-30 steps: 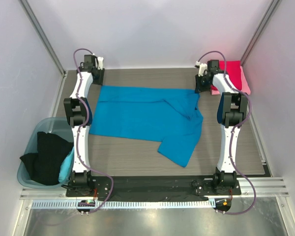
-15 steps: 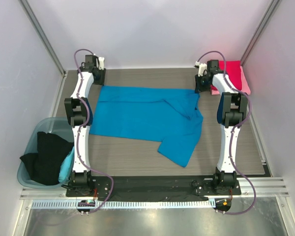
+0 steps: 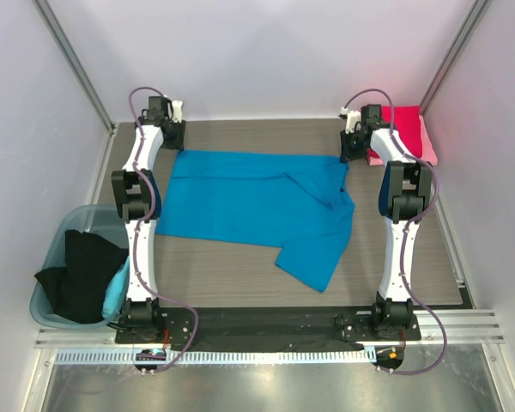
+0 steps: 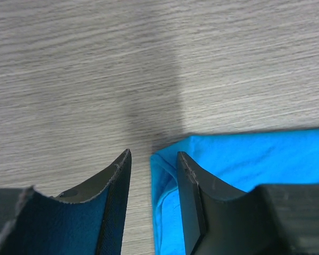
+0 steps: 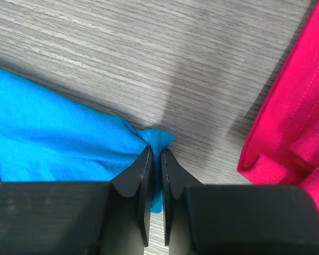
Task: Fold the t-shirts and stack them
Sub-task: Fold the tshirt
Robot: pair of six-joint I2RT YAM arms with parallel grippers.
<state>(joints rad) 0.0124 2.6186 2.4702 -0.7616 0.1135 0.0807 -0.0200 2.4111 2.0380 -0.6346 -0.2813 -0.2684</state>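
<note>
A bright blue t-shirt (image 3: 257,206) lies spread across the wooden table, one sleeve trailing toward the near side. At its far left corner, my left gripper (image 3: 173,137) is open. In the left wrist view the shirt's corner (image 4: 255,159) pokes up between the parted jaws (image 4: 154,154), close to the right finger. My right gripper (image 3: 352,150) is shut on the far right corner. The right wrist view shows a pinch of blue cloth (image 5: 53,127) bunched between the closed jaws (image 5: 155,150). A folded crimson t-shirt (image 3: 403,124) rests on a pale pink one (image 3: 429,146) at the back right.
A translucent teal tub (image 3: 69,219) stands on the table's near left corner, with a black t-shirt (image 3: 81,275) lying inside it. The crimson shirt (image 5: 292,117) lies just right of the right gripper. White walls enclose the table on three sides.
</note>
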